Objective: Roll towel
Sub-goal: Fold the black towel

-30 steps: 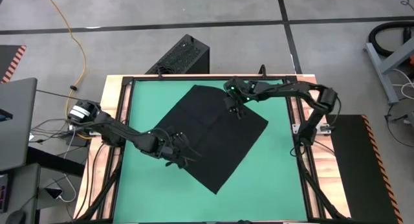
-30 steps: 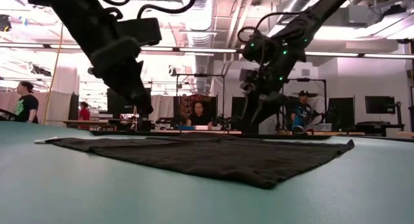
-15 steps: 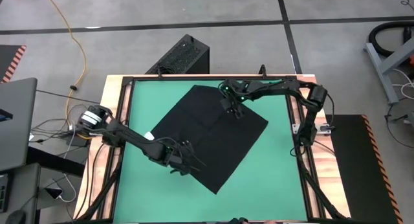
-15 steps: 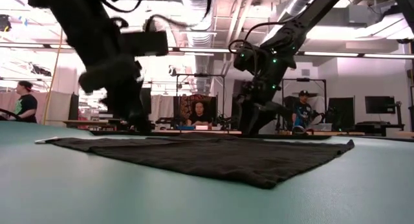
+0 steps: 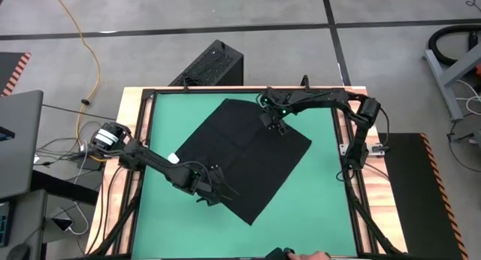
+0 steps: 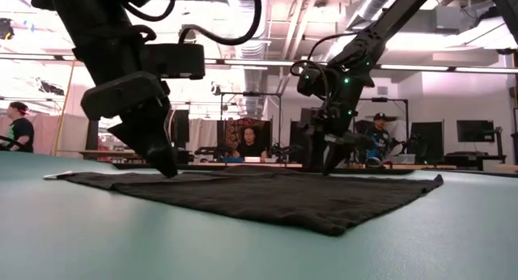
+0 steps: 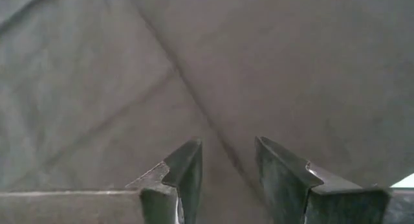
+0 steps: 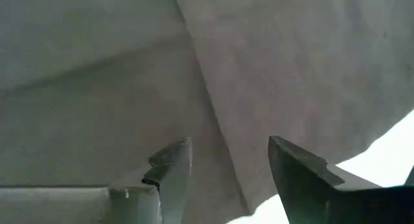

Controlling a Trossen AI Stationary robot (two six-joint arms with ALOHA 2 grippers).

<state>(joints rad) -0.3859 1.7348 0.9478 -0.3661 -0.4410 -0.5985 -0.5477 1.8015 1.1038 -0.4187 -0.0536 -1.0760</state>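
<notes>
While one towel (image 5: 248, 156) lies flat, two grippers — left gripper (image 5: 219, 192), right gripper (image 5: 279, 128) — hover parted, empty.

A robotics lab or workshop in a large open hall. Overhead run bare pipes (image 6: 267, 21) and long strip lights (image 6: 453, 68). People (image 6: 249, 142) sit at desks with monitors (image 6: 475, 131) behind the green-topped bench (image 5: 316, 185). The floor is grey concrete (image 5: 150, 19) with a yellow cable (image 5: 89, 49) trailing across it, and a laptop (image 5: 19, 140) sits beside the bench.
</notes>
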